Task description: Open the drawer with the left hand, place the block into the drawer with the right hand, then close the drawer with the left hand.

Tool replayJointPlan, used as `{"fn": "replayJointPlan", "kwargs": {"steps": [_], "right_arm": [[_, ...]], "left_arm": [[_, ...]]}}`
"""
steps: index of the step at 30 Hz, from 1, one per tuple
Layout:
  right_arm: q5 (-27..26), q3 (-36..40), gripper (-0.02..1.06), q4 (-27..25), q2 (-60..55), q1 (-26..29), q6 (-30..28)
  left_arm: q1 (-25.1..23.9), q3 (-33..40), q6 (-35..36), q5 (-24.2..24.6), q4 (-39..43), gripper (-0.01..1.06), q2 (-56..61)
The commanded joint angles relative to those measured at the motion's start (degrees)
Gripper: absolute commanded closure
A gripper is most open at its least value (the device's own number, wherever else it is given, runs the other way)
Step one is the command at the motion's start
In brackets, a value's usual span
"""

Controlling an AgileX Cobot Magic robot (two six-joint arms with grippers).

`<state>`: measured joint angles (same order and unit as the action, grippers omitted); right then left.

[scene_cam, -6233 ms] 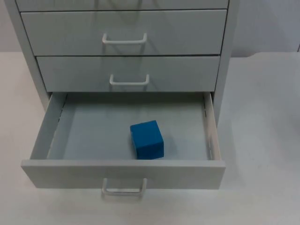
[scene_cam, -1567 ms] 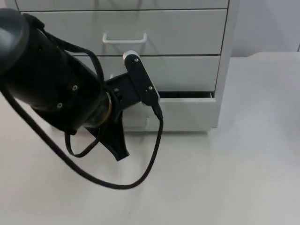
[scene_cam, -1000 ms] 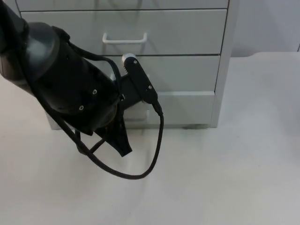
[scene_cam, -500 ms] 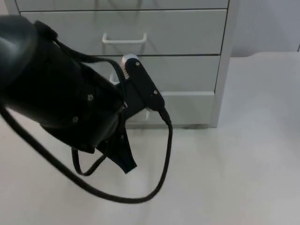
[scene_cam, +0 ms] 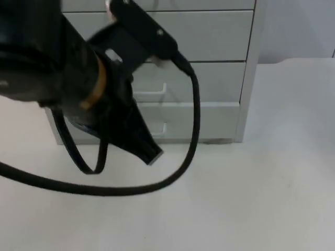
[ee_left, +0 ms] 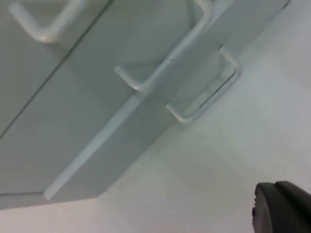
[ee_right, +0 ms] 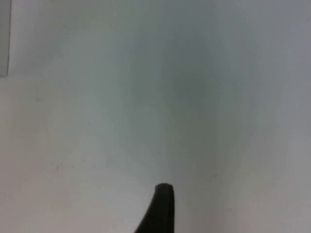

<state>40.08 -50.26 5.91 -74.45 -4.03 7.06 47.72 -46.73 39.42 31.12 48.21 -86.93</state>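
Across the lower half of the top view, the white table (scene_cam: 251, 198) lies bare in front of the grey cabinet (scene_cam: 220, 36), which stands along the upper middle of the frame. The left arm (scene_cam: 47, 63) bulks over the upper left, close under the camera and covering much of the cabinet's left side. I judge it stands high there because its work at the front is finished.

At the centre, just above the table, the bottom drawer (scene_cam: 209, 123) sits flush with the cabinet face, with no gap along its top edge. The left wrist view shows that same drawer (ee_left: 121, 145) shut. By my judgement the block is inside it, hidden behind the shut front, so the closing step looks done.

The left gripper (scene_cam: 144, 149) hangs left of centre, over the table and in front of the drawer, apart from it. It has hold of nothing, but I cannot tell whether it is open or closed.

The drawer handle (scene_cam: 159, 129) peeks out beside the gripper, free of any grasp. The left wrist view shows the handle (ee_left: 209, 92) with nothing around it.

The right gripper (ee_right: 163, 208) waits above plain table. I cannot tell how far open it is.
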Motion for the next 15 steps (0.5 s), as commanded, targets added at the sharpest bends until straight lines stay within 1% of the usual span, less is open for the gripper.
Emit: {"fn": "replayJointPlan", "kwargs": {"steps": [1,3,4,6,8,10,11,14,15], "right_arm": [[0.1,0.2,0.30,0.2,0.6,0.4,-0.5],[0.1,0.2,0.30,0.2,0.6,0.4,-0.5],[0.0,0.2,0.30,0.2,0.6,0.4,-0.5],[0.0,0.2,0.30,0.2,0.6,0.4,-0.5],[0.0,0.2,0.30,0.2,0.6,0.4,-0.5],[0.0,0.2,0.30,0.0,0.6,0.4,-1.0],[0.0,0.2,0.30,0.0,0.6,0.4,-1.0],[0.0,0.2,0.30,-0.1,0.6,0.4,-1.3],[0.0,0.2,0.30,-0.1,0.6,0.4,-1.3]], "left_arm": [[0.2,0.2,-2.7,1.8,-4.2,1.05,3.3],[0.2,0.2,-3.3,2.5,-4.5,1.05,4.3],[0.1,0.2,-3.6,3.9,-4.5,1.05,5.4],[-0.7,0.2,-4.0,4.2,-4.6,1.05,6.2],[-3.6,0.2,-5.8,3.9,-7.2,1.05,7.5],[-8.0,0.2,-8.9,3.4,-10.0,1.05,8.5],[-8.0,0.2,-8.9,3.4,-10.0,1.05,8.5],[-17.4,0.2,-15.3,2.2,-17.8,1.05,9.7],[-22.0,0.2,-18.7,1.2,-24.0,1.05,10.4]]}}
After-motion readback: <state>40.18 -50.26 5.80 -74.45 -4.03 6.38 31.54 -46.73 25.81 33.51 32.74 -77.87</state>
